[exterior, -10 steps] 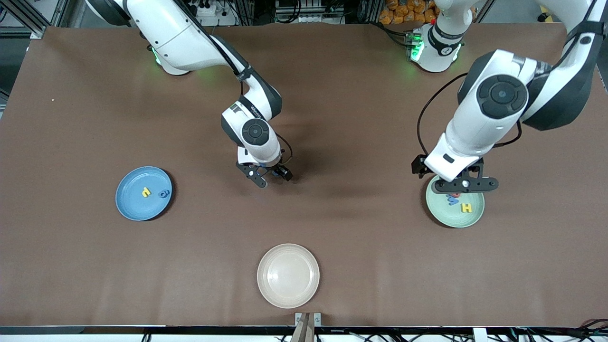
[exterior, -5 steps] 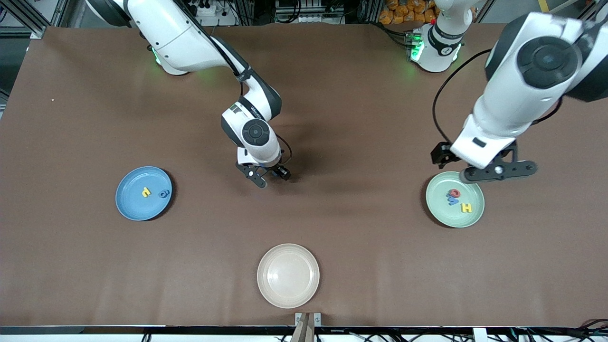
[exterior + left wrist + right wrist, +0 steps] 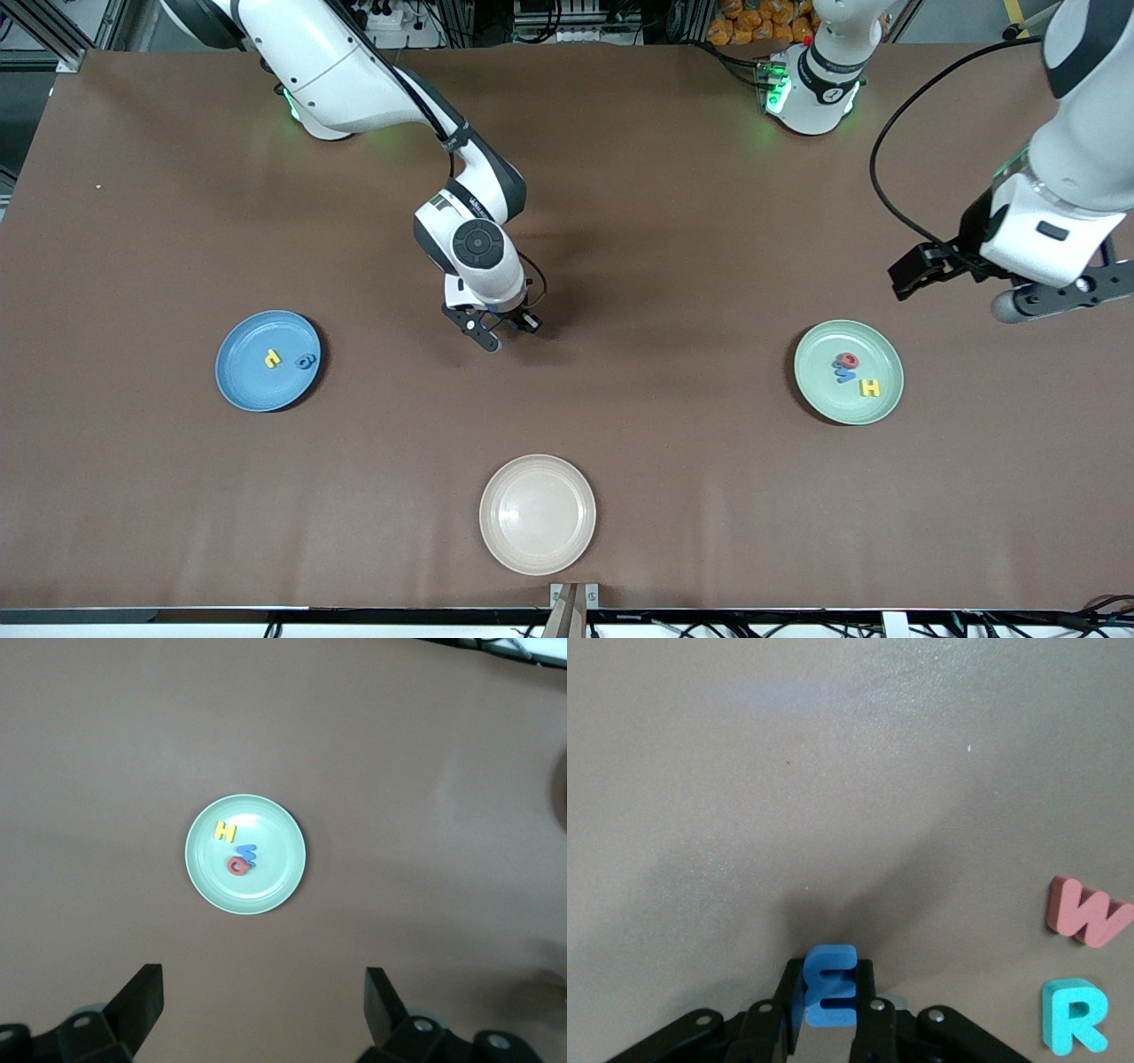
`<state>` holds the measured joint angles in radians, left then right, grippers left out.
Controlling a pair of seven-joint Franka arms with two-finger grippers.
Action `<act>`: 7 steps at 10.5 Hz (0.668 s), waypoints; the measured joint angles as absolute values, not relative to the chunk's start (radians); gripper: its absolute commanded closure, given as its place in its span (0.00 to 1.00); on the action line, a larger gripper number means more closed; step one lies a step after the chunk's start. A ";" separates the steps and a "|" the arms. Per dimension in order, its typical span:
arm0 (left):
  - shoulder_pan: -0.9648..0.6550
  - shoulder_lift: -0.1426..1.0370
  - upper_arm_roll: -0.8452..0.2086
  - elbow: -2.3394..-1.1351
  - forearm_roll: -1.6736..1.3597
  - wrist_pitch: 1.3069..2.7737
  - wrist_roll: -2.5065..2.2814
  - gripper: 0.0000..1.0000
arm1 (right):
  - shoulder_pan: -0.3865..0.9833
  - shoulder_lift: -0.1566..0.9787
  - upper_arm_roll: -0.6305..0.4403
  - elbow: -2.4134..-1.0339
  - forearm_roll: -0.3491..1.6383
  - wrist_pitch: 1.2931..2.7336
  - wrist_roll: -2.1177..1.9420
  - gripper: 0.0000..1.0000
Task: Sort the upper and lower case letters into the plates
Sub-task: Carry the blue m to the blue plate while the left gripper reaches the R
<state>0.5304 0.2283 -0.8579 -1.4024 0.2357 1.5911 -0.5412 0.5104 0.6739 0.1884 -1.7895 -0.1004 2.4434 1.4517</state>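
I see the brown table (image 3: 620, 221) filling nearly the whole front frame. The right arm (image 3: 354, 71) comes down from the upper left to the middle of the frame, and the left arm (image 3: 1072, 151) sits at the upper right edge, up in the air.

Three plates come next. The cream plate (image 3: 538, 515) is at lower centre and holds no letters. The blue plate (image 3: 268, 361) is at middle left, toward the right arm's end of the table, holding a yellow letter (image 3: 273, 358) and a blue letter (image 3: 306, 361) side by side. The green plate (image 3: 849, 372) is at middle right; on it a red letter (image 3: 849, 360), a blue W (image 3: 846, 375) and a yellow H (image 3: 871, 387) lie close together (the left wrist view shows the same three).

The left gripper (image 3: 1005, 288) hangs above bare table near the green plate, fingers spread wide with nothing between them; in its wrist view the two finger tips (image 3: 142, 992) stand far apart at the bottom corners.

The right gripper (image 3: 500, 330) is low at the table in the centre of the front frame, pinching a blue E (image 3: 830, 985) between its fingers, at bottom centre of its wrist view. At the right edge of that view a red W (image 3: 1088, 912) and a teal R (image 3: 1074, 1016) lie flat on the table, just apart from each other.
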 measured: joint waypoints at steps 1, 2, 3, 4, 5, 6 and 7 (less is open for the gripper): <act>0.534 0.221 -0.858 -1.400 0.234 1.590 -0.542 0.00 | 0.510 0.674 0.188 -1.789 -0.101 2.442 1.452 1.00; 0.541 0.209 -0.858 -1.399 0.226 1.590 -0.543 0.00 | 0.509 0.673 0.183 -1.788 -0.102 2.442 1.448 1.00; 0.555 0.194 -0.858 -1.399 0.206 1.589 -0.543 0.00 | 0.503 0.672 0.176 -1.781 -0.104 2.442 1.435 1.00; 0.571 0.181 -0.858 -1.399 0.188 1.587 -0.533 0.00 | 0.484 0.671 0.172 -1.767 -0.105 2.435 1.400 1.00; 0.578 0.172 -0.851 -1.398 0.180 1.586 -0.502 0.00 | 0.455 0.668 0.170 -1.758 -0.105 2.421 1.350 1.00; 0.565 0.163 -0.818 -1.398 0.164 1.583 -0.455 0.00 | 0.420 0.661 0.169 -1.752 -0.106 2.405 1.291 1.00; 0.512 0.147 -0.733 -1.398 0.127 1.575 -0.410 0.00 | 0.383 0.655 0.169 -1.746 -0.106 2.384 1.231 1.00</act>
<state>0.5118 0.1471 -0.7327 -1.3980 0.1273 1.5751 -0.4102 0.3834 0.6547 0.1689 -1.7457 -0.1057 2.3845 1.2308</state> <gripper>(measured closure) 0.000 0.731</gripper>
